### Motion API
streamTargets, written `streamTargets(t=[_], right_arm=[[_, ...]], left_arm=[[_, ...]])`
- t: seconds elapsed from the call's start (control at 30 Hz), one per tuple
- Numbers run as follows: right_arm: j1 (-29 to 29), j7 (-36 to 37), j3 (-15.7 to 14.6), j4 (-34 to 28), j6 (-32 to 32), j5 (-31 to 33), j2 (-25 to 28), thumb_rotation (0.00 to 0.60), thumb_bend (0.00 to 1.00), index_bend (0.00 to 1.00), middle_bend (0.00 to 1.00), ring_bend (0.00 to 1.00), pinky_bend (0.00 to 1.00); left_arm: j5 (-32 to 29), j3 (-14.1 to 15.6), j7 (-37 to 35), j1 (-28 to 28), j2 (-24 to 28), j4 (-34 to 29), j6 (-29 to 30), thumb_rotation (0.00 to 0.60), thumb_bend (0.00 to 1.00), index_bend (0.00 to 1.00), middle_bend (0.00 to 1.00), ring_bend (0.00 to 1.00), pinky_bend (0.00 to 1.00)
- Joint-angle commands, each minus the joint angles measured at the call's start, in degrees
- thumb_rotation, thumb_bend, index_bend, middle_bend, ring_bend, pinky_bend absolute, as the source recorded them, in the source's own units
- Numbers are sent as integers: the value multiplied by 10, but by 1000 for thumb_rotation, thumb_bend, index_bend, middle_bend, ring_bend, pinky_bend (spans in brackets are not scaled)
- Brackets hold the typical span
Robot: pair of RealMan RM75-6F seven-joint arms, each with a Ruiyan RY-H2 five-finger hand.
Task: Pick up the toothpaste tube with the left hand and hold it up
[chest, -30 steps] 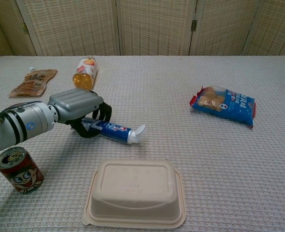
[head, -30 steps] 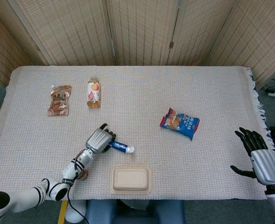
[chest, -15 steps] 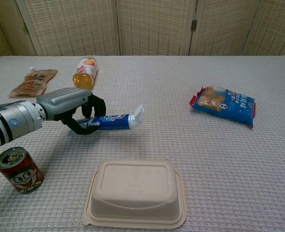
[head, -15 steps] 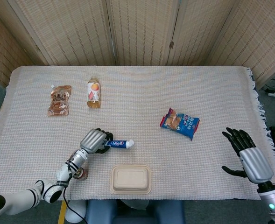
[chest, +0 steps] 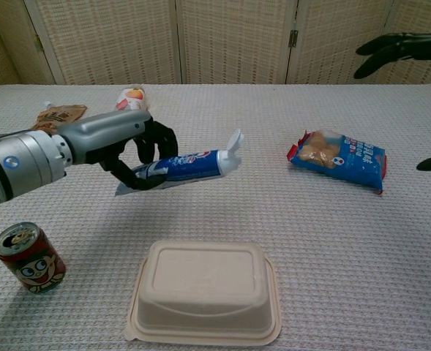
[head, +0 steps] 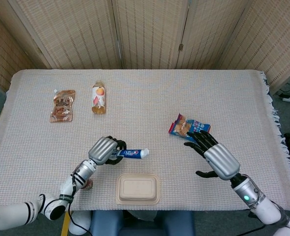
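Note:
The blue and white toothpaste tube [chest: 189,165] hangs in the air above the table, white cap pointing right and slightly up. My left hand [chest: 124,146] grips its flat tail end, fingers curled around it. In the head view the tube [head: 134,154] and left hand [head: 104,149] appear over the front-left part of the table. My right hand [head: 214,156] hovers over the table's right half, fingers spread, holding nothing; the chest view shows only its dark fingertips [chest: 391,48] at the upper right.
A beige lidded container [chest: 204,291] lies near the front edge. A red can [chest: 29,257] stands at the front left. A blue snack bag [chest: 341,159] lies right of centre. An orange bottle [head: 99,97] and a brown pouch [head: 62,105] lie at the far left.
My left hand has lifted the toothpaste tube off the table and carried it higher. My right hand has swung in from the table's right edge toward the snack bag.

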Motion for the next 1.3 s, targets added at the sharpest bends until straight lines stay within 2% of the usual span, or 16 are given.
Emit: streamTargets(t=[0.03,0.23,0.53,1.3], right_arm=[[40,-26,18,-25,-53,21,-19,600,176,227,49,0,0],[94,-53,36,-34,-118,65,-54,600,174,263,50,0,0],[128,-76,43,-25,-136,98,-98,600,175,293,53,0,0],[129,-121,10,-13,-120,138,-106,600,175,297,61,0,0]], left_arm=[[-23,-10,31,-4,7,-32,-3,600,672,736,747,653,437],[-54,-18,71,-10,6,-67,-2,600,672,736,747,653,433],[-74,-17,97,-15,-1,-81,0,600,672,736,747,654,431],[-67,-9,68,-9,11,-85,8,600,681,736,747,657,427]])
